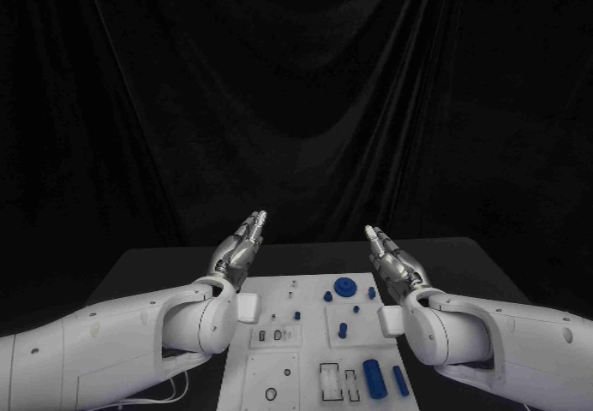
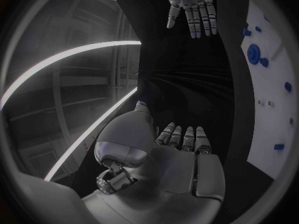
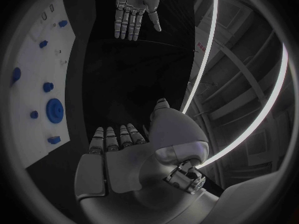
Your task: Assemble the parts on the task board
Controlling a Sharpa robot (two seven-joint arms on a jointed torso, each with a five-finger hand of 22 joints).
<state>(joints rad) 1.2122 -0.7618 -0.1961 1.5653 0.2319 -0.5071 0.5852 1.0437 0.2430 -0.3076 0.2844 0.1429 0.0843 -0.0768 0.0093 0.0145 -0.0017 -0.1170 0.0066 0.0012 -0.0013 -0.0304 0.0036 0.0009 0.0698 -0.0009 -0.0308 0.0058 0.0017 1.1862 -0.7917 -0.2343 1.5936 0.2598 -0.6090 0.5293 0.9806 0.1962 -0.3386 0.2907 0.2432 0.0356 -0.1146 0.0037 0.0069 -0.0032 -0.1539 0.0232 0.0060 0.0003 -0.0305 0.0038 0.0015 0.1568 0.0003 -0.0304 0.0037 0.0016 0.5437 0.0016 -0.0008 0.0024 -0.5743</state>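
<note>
Left hand (image 1: 240, 247) and right hand (image 1: 391, 261) — raised above the far end of the white board (image 1: 266, 377), fingers straight and side by side, empty. Blue parts (image 1: 344, 287) lie on the board.

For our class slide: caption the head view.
Both hands, left and right, raised open above the task board of blue parts.

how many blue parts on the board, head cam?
8. A disc at the far end; five small pieces by it: two left, one right, two nearer; two cylinders near right. The left arm or right arm may hide more.
</note>
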